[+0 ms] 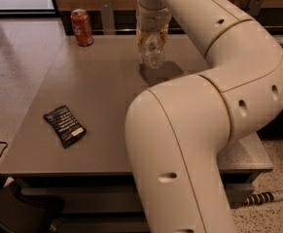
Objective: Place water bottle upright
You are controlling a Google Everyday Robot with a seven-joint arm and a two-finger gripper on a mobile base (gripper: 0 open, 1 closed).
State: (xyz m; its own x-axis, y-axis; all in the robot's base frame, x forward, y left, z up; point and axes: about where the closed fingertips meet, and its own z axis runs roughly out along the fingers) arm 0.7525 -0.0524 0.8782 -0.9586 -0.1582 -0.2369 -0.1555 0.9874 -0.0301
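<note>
The water bottle is a small clear ribbed bottle hanging just above the grey table, toward its far middle. My gripper points down from above and is shut on the bottle's upper part, so the cap is hidden between the fingers. The bottle's lower end shows below the fingers, with its dark shadow on the tabletop right under it. My large cream arm fills the right side of the view.
A red-orange soda can stands upright at the table's far left corner. A black snack packet lies flat near the front left. Metal chair frames and a wooden wall run behind the table. Floor lies to the left.
</note>
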